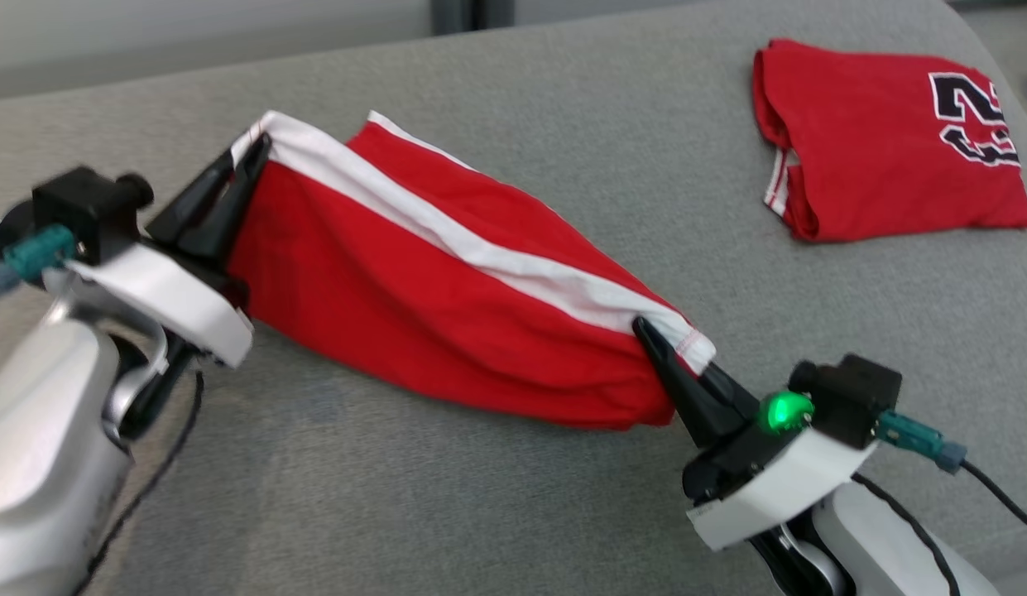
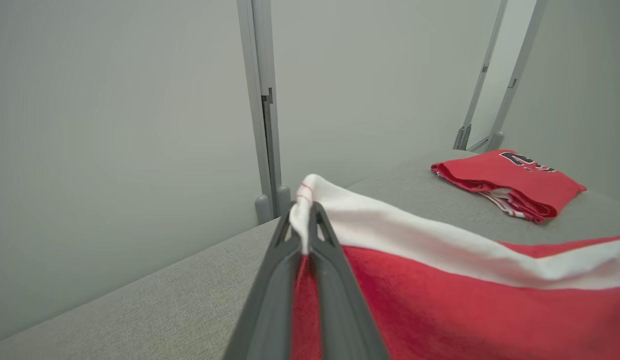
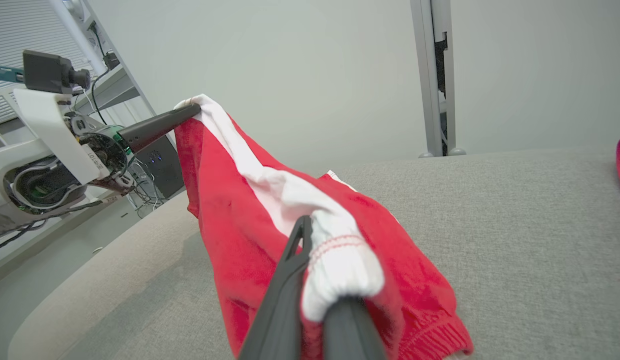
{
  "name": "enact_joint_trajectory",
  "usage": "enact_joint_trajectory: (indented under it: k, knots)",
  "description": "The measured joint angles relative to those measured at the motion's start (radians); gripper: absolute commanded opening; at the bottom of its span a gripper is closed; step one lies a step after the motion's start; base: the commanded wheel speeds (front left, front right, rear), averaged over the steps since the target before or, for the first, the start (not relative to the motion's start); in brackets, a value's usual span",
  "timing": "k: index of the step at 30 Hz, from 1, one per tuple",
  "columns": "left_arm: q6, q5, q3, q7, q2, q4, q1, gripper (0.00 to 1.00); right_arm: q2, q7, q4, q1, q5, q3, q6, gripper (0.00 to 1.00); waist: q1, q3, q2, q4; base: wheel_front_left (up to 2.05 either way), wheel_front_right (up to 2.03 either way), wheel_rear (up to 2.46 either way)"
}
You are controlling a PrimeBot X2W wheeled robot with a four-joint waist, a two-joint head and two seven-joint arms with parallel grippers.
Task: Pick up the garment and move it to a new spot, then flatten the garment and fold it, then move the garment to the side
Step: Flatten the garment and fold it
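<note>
Clamping the white band at both ends, the left gripper and the right gripper are each closed on the red garment, which stretches between them over the grey cushion. From the right gripper, a folded red shirt lies well apart at 1 o'clock in the head view. The right wrist view shows the garment's left end raised off the cushion, and a shelf with cables at 10 o'clock.
</note>
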Motion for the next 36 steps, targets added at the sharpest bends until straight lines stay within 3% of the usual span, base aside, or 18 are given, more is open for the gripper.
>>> enact_joint_trajectory:
  k: [7, 20, 21, 22, 23, 36]
  knots:
    - [0.0, -0.044, -0.142, 0.049, 0.056, 0.165, -0.214, 0.0, 0.082, 0.0, 0.094, -0.105, -0.011, -0.01, 0.0, 0.0, 0.0, 0.093, 0.0, -0.083, 0.0, 0.0, 0.0]
    - [-0.001, -0.121, -0.352, -0.009, 0.049, 0.424, -0.438, 0.0, 0.155, 0.0, 0.231, -0.202, -0.035, -0.025, 0.0, 0.0, 0.0, 0.192, 0.0, -0.148, 0.0, 0.0, 0.0]
    - [-0.001, -0.121, -0.352, -0.009, 0.049, 0.424, -0.438, 0.04, 0.155, 0.0, 0.231, -0.202, -0.035, -0.025, 0.0, 0.21, 0.0, 0.192, 0.0, -0.148, 0.0, 0.0, 0.0]
    - [-0.001, -0.127, -0.366, -0.016, 0.048, 0.437, -0.448, 0.69, 0.156, 0.0, 0.237, -0.206, -0.035, -0.023, 0.0, 0.64, 0.0, 0.194, 0.0, -0.148, 0.0, 0.0, 0.0]
    - [-0.001, -0.13, -0.381, -0.026, 0.046, 0.449, -0.458, 1.0, 0.156, 0.0, 0.242, -0.212, -0.036, -0.021, 0.0, 1.0, 0.0, 0.195, -0.0001, -0.148, 0.0, 0.0, 0.0]
    - [-0.001, -0.245, -0.475, -0.149, 0.014, 0.559, -0.488, 1.0, 0.114, 0.0, 0.243, -0.164, -0.065, -0.023, 0.0, 1.0, 0.0, 0.126, 0.0, -0.125, 0.0, 0.0, 0.0]
